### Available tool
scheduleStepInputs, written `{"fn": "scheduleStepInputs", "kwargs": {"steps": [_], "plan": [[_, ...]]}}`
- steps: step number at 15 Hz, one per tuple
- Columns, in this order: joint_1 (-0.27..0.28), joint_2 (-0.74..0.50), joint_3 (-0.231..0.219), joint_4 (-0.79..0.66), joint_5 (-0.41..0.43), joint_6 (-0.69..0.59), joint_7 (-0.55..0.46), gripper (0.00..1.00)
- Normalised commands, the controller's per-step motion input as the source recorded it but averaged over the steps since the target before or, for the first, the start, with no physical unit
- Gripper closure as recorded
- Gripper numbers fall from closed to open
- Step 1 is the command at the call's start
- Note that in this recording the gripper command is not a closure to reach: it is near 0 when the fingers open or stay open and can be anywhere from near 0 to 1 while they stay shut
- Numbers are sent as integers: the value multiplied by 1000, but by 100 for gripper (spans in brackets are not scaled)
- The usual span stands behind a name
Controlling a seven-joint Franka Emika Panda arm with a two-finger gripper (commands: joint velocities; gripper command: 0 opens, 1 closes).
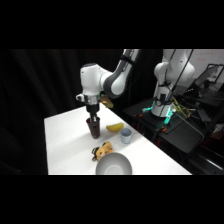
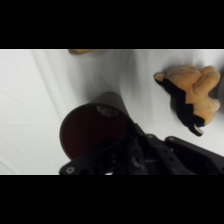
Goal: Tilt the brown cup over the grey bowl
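While the gripper (image 1: 93, 120) sits down over the brown cup (image 1: 94, 128) — upright on the worktop (image 1: 65, 145) — its fingers have clamped it by the rim. Grasping step; next, open the fingers to let go of the cup.

A robotics lab. A white table (image 1: 70, 145) stands against black curtains (image 1: 40, 80), with a white arm (image 1: 107, 77) reaching over it. Behind, the arm's base (image 1: 167, 75) stands on a dark bench (image 1: 175, 127) with loose cables (image 1: 186, 109) and a green light (image 1: 167, 114).
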Motion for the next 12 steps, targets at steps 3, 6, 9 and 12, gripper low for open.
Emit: {"fn": "scheduleStepInputs", "kwargs": {"steps": [3, 6, 9, 12], "plan": [[105, 3, -106, 68, -168, -66, 178, 0], [95, -60, -92, 73, -133, -141, 137, 0], [93, -188, -112, 49, -158, -219, 136, 0], [73, -367, -96, 5, -183, -363, 80, 0]]}}
